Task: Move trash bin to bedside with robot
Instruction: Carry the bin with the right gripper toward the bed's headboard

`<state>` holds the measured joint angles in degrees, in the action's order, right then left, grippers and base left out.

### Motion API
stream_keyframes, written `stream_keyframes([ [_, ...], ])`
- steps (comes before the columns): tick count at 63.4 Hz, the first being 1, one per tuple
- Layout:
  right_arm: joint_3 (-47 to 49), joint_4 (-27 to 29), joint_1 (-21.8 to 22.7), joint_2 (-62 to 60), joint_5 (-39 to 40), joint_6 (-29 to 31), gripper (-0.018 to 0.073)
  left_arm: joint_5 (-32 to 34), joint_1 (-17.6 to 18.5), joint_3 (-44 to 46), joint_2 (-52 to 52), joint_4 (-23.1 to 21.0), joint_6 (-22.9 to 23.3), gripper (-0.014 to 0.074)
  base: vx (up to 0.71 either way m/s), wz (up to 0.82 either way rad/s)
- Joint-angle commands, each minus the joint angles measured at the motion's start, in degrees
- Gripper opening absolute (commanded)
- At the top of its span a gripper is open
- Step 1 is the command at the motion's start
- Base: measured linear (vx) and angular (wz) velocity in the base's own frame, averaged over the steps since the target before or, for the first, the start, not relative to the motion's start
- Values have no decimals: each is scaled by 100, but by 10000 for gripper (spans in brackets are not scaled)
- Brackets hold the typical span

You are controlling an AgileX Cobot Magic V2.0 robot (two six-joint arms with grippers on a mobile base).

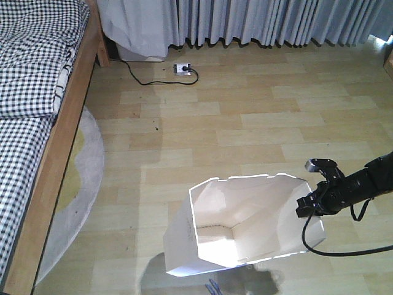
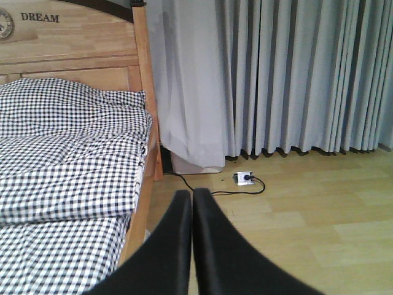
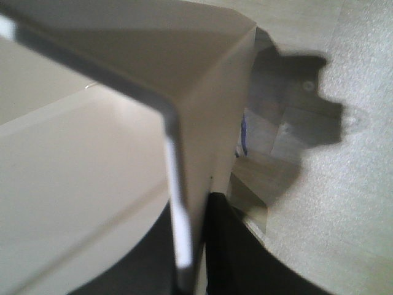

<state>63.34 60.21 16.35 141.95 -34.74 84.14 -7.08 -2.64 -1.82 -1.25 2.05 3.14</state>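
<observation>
Light-brown plank floor (image 1: 245, 123) across most of front view. Along 9 o'clock edge, light-brown wooden bed frame (image 1: 58, 153) with black-and-white checked bedding (image 1: 24, 61); headboard (image 2: 67, 43) lettered "DREAM" in left wrist view. Along 12 o'clock edge, grey pleated curtains (image 1: 276, 21), hanging down to floor. At 8 o'clock, pale round rug (image 1: 83, 184), meeting side rail of bed frame.

At 6 o'clock, white trash bin (image 1: 245, 221) on bare floor, mouth open toward camera, interior sunlit. Sits well apart from bed frame, with rug edge and a strip of floor between.

At 3 o'clock side of bin, right gripper (image 1: 305, 208) on black arm (image 1: 362, 184) entering from 3 o'clock edge; black cable (image 1: 344, 252) loops below. Clamps bin's thin wall at rim: in right wrist view, black fingers (image 3: 236, 264) lie either side of white rim edge, one inside, one outside.

Seen only in left wrist view, at 6 o'clock, left gripper (image 2: 192, 195): empty, fingers pressed together along their length, pointing toward curtains.

At 12 o'clock, white power strip (image 1: 182, 69) on floor just before curtains, black cord (image 1: 144, 80) running toward bed frame corner.
</observation>
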Motion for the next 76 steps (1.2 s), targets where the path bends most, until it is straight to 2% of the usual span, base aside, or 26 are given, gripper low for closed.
stream_keyframes([
  [1, 65, 382, 24, -428, -1240, 39, -5, 418, 1, 138, -31, -8, 25, -6, 21, -4],
  [76, 65, 382, 24, -428, -1240, 39, -5, 418, 1, 138, -31, -8, 25, -6, 22, 0],
])
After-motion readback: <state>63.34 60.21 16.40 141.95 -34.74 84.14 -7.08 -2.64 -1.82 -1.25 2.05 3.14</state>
